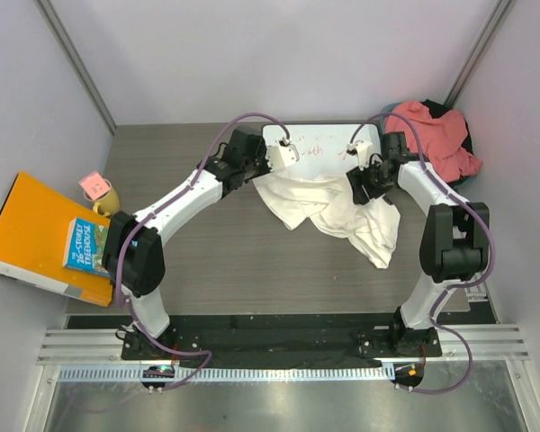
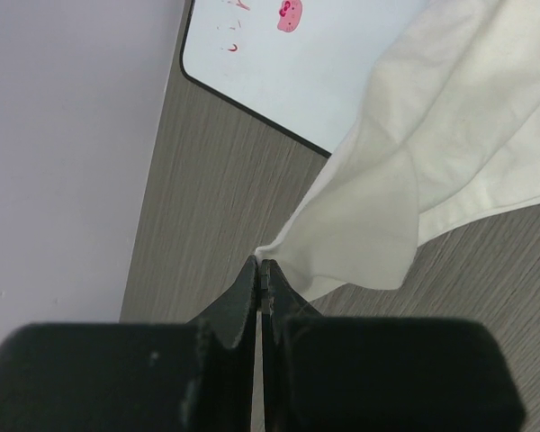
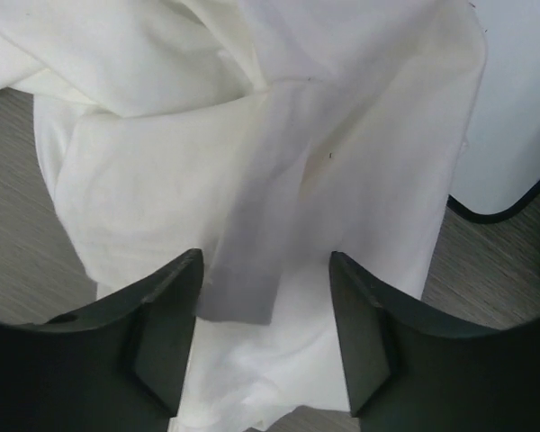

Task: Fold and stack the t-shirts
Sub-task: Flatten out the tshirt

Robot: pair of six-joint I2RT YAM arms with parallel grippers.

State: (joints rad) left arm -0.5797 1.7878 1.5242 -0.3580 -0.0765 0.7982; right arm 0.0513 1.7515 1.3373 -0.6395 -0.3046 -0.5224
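Note:
The white t-shirt [image 1: 333, 211] lies crumpled on the table in the middle, partly over the whiteboard [image 1: 319, 146]. My left gripper [image 1: 259, 173] is shut on a corner of the white t-shirt [image 2: 378, 207] at its left edge, with the fingertips [image 2: 268, 274] pinching the cloth. My right gripper [image 1: 364, 189] is open just above the white t-shirt [image 3: 252, 162], its fingers [image 3: 166, 315] spread over a fold. The salmon pink-red t-shirt [image 1: 430, 135] lies bunched at the back right corner.
An orange book [image 1: 36, 236] with a smaller book on it stands at the table's left edge. A yellow mug [image 1: 103, 198] with a pink note stands beside it. Grey walls close in the back and both sides.

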